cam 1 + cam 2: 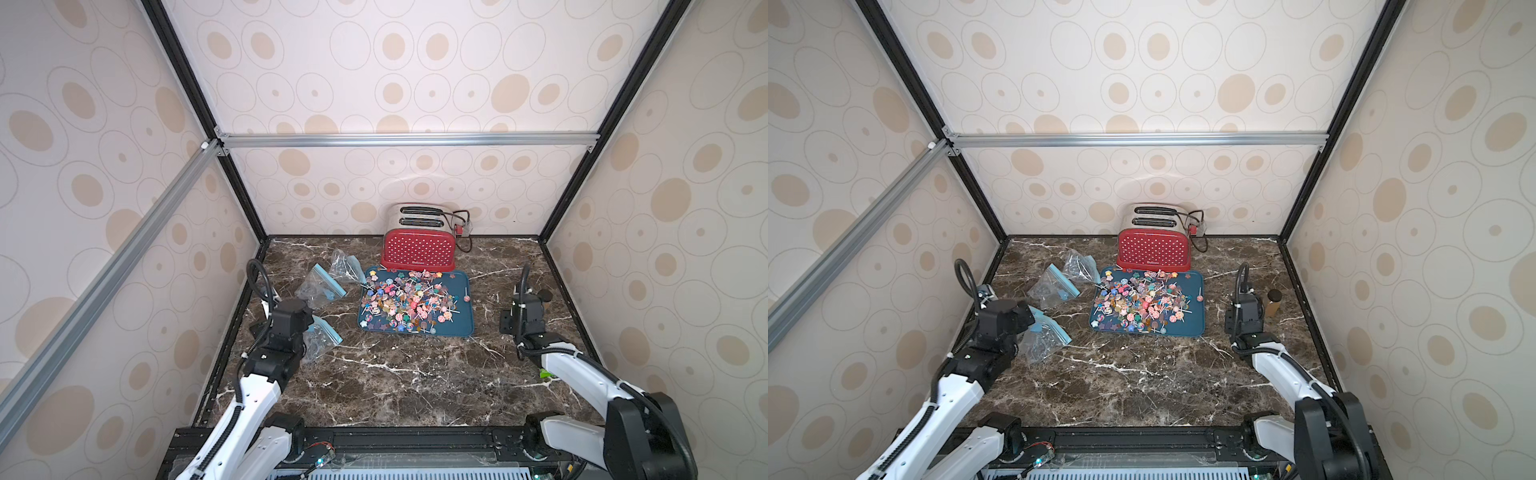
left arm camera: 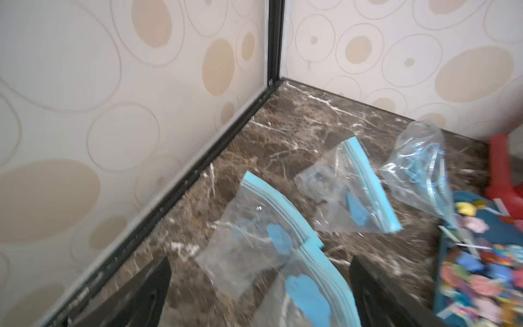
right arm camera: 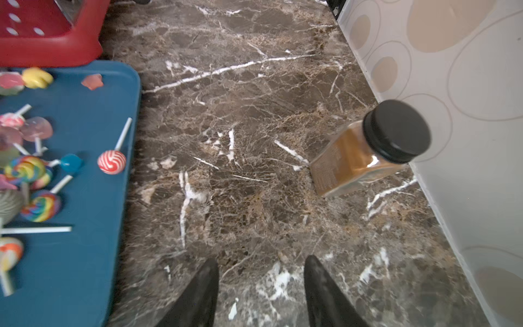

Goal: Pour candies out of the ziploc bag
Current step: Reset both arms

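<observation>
Marble tabletop [image 1: 415,382]: dark brown with white veins, bare across the front; everything sits toward the back.
Red toaster [image 1: 417,249]: white-dotted, against the back wall, just behind the tray.
Blue tray [image 1: 464,322]: flat on the marble mid-table, its right strip bare.
Left gripper [image 2: 260,260]: jaws spread wide, clamped on nothing, hovering over the nearest bag.
Right gripper [image 3: 261,259]: jaws apart with nothing between them, above bare marble between the tray and the spice jar.
Ziploc bags: four clear ones with blue zip strips, left of the tray. The nearest bag [image 2: 254,226] lies under the left arm's open jaws and the two middle bags [image 2: 348,192] beyond it. The farthest bag [image 2: 418,161] is crumpled, its edge reaching the tray's far left corner. No candy shows inside any of them.
Spice jar [image 3: 362,158]: brown powder, black cap, near the right wall, well apart from the tray.
Candies [image 1: 405,301]: lollipops with round and star heads, heaped on the tray; none that I can make out on the marble.
Progress: the pouring looks done to me, with all four bags apparently emptied. At most the arms are left to draw back.
</observation>
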Action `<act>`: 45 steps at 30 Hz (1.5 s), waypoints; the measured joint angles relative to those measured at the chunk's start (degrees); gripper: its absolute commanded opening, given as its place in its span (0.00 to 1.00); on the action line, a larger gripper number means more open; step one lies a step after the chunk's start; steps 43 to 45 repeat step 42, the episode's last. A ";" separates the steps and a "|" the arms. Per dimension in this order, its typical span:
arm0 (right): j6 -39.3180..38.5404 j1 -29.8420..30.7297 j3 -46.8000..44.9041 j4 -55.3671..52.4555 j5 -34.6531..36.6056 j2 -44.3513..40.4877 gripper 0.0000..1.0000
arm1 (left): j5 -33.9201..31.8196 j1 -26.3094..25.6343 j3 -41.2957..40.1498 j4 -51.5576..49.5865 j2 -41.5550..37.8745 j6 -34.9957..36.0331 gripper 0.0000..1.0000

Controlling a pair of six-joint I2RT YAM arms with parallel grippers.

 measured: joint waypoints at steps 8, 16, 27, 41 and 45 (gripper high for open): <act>-4.92 -2.62 -11.37 38.80 -5.66 15.43 0.51 | -0.46 7.17 -14.45 37.27 20.81 10.45 0.99; -4.70 -5.66 -6.34 42.99 -11.32 19.56 0.66 | 12.92 13.27 -10.12 53.72 37.86 15.41 0.99; -4.72 -5.73 -5.35 42.21 -13.00 19.39 1.00 | 22.45 13.55 -8.33 57.72 41.03 18.18 0.99; -4.72 -5.73 -5.35 41.22 -13.55 19.39 1.00 | 22.75 13.53 -8.17 57.83 41.03 18.78 0.99; -4.72 -5.73 -5.35 41.20 -13.57 19.39 1.00 | 22.75 13.53 -8.17 57.86 41.03 18.78 0.99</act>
